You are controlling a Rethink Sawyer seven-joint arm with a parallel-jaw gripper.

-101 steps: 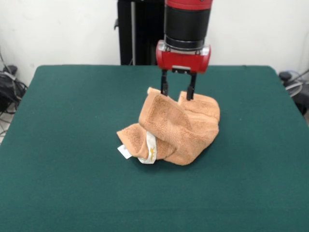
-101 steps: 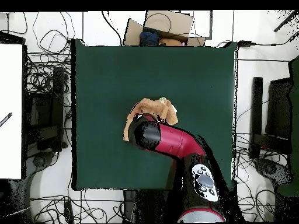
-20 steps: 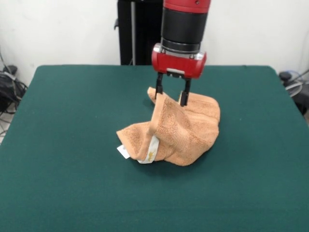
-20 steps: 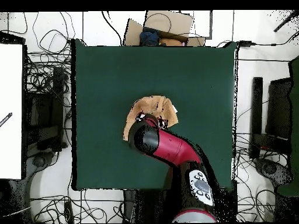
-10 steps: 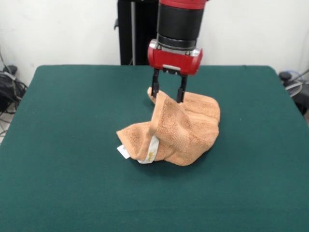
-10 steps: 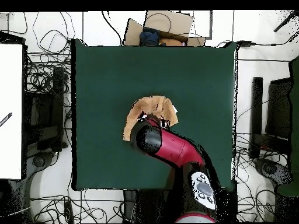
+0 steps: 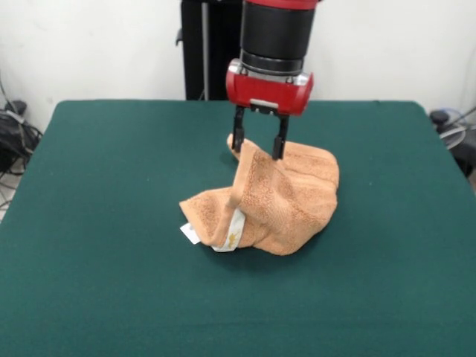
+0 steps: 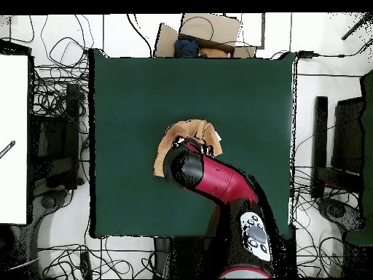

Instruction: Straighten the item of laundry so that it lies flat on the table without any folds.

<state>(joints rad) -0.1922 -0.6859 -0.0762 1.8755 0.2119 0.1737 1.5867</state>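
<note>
The orange-tan towel (image 7: 286, 197) lies crumpled near the middle of the green table (image 7: 111, 163). One fold stands up in a ridge, and white tags (image 7: 190, 233) stick out at its near left edge. My gripper (image 7: 258, 147) hangs straight down over the towel's far side. It is open, with its fingertips either side of the top of the raised ridge. In the overhead view the arm (image 8: 218, 182) covers the gripper and part of the towel (image 8: 193, 135).
The robot's black pedestal (image 7: 204, 48) stands behind the table's far edge. Cables (image 7: 11, 134) lie on the floor off the left side. In the overhead view a cardboard box (image 8: 207, 33) sits beyond the table and a white board (image 8: 13, 138) lies at the left.
My gripper has risen a little and shifted slightly left over the towel. The towel keeps the same crumpled shape and place.
</note>
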